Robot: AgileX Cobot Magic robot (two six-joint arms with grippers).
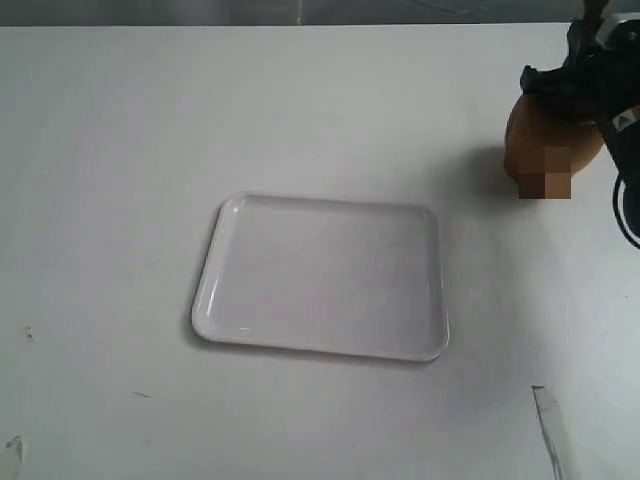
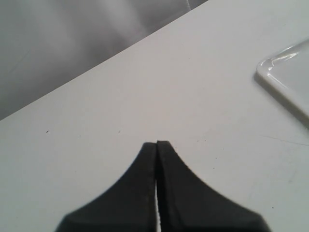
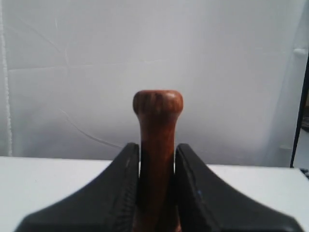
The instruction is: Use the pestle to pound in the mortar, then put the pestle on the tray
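The light-brown wooden mortar (image 1: 545, 148) stands at the far right of the table, partly covered by my right arm. My right gripper (image 3: 157, 150) is shut on the reddish-brown pestle (image 3: 157, 125), whose knobbed handle sticks out past the fingertips. In the exterior view the right gripper (image 1: 575, 85) sits right over the mortar and part of the pestle shows at the top edge. The white tray (image 1: 322, 275) lies in the middle of the table; one corner of the tray (image 2: 285, 79) shows in the left wrist view. My left gripper (image 2: 157, 143) is shut with nothing in it, above bare table.
The white table's far edge (image 1: 300, 25) runs along the top of the exterior view. A grey strip (image 1: 552, 430) lies at the front right. A black cable (image 1: 626, 200) hangs from the right arm.
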